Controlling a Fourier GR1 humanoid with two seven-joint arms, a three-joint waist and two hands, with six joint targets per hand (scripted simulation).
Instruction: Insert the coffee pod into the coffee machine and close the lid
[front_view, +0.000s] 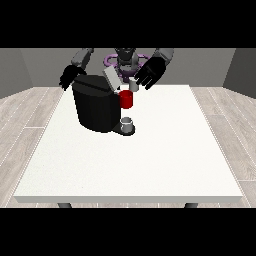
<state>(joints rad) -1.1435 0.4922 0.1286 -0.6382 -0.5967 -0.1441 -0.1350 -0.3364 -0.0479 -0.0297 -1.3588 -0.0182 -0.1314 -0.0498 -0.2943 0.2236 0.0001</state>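
We are looking at a task that seems partway through. The machine (96, 107) is sitting left of centre on the table (150, 160), and its lid (111, 78) is standing tilted up at the top of the frame's middle, so closing it is yet to be done. A small pale pod (133, 82) is showing just above the red holder (127, 99) at the machine's upper right, right beside the lid. We are judging that it is not yet seated: it is sitting above the red part rather than down in it, though we cannot tell this for sure. A grey cup (127, 123) is resting on the machine's base below.

The hand at the view's right (151, 71) is hanging over the pod, its fingers (142, 82) pointing down and curling toward it. They seem to be touching or pinching the pod, but we cannot tell how far apart they are.

The hand at the view's left (70, 76) is hovering at the machine's upper left corner, near its back edge; whether it is touching the machine, and how its fingers are lying, we cannot tell.

Left to do, as we are judging it: seating the pod and lowering the lid.
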